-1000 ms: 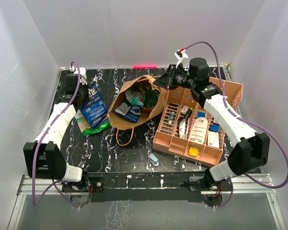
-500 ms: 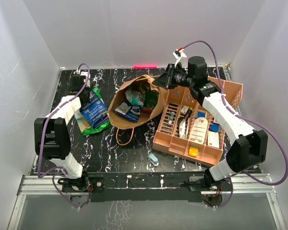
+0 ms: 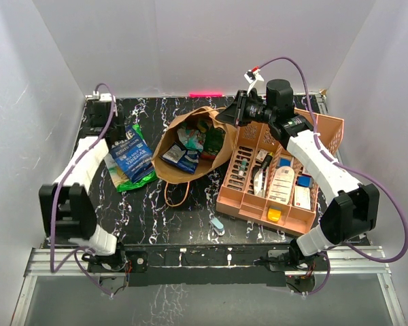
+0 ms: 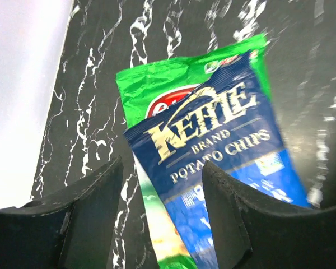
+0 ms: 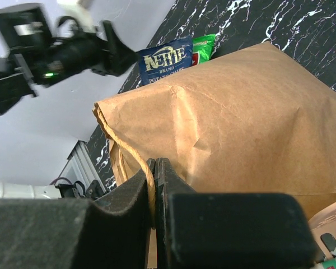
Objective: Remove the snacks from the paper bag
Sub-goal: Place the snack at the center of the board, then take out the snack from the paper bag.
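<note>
White links (image 3: 319, 163), black joints (image 3: 350, 210) and purple cables (image 3: 286, 59) on both arms.

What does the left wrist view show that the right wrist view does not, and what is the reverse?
Only the left wrist view shows the left gripper from close, with its jaws open and nothing held between them. Only the right wrist view shows the paper bag from outside, the right gripper shut on its rim, and a corner of the orange tray. Both views show the blue chip bag lying on a green packet on the black table.
</note>
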{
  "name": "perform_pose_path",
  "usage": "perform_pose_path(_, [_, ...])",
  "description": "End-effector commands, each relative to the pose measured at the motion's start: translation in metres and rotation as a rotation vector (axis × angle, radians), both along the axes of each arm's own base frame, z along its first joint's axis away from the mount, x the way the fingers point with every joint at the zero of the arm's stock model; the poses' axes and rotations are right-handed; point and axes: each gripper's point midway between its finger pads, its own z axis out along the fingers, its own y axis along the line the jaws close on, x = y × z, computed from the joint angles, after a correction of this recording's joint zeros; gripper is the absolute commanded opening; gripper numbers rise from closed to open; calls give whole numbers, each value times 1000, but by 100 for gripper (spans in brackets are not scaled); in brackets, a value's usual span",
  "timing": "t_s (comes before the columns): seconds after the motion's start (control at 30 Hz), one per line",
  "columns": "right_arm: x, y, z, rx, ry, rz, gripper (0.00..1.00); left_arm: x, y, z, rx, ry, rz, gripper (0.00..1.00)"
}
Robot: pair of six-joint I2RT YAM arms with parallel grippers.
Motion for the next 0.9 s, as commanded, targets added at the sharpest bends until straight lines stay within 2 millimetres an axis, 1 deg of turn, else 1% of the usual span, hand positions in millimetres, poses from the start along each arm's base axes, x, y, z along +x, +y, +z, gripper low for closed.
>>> perform_pose_path(0.0, [1,-3,19,14,-65,0,7,-31,-36,93,-252,-250,-24,57])
perform_pose_path(0.1, [-4,-1,19,30,-71,26,7,-57,-91,115,-452,-347,-181,57])
perform_pose_path(0.13, [-7,1,20,36,-76,44,7,-67,-107,123,-485,-377,-241,57])
perform_pose_path(0.23, [-12,4,18,41,-72,75,7,-95,-145,141,-505,-432,-402,57])
perform_pose_path(0.3, [-13,4,18,36,-77,79,7,-115,-172,150,-512,-444,-536,57])
perform_pose_path(0.4, [-15,3,17,33,-81,78,7,-144,-202,161,-562,-448,-713,57])
perform_pose_path(0.5, [-15,3,14,34,-78,79,7,-170,-226,169,-607,-459,-856,56])
perform_pose_path(0.57, [-15,3,13,36,-76,81,7,-184,-238,168,-595,-459,-952,56])
perform_pose_path(0.67, [-16,4,11,41,-73,83,7,-200,-255,161,-543,-426,-1100,56])
perform_pose_path(0.77, [-15,4,12,41,-73,82,7,-210,-268,145,-420,-344,-1217,57])
perform_pose_path(0.87, [-16,3,13,38,-77,75,7,-212,-276,126,-215,-261,-1299,56])
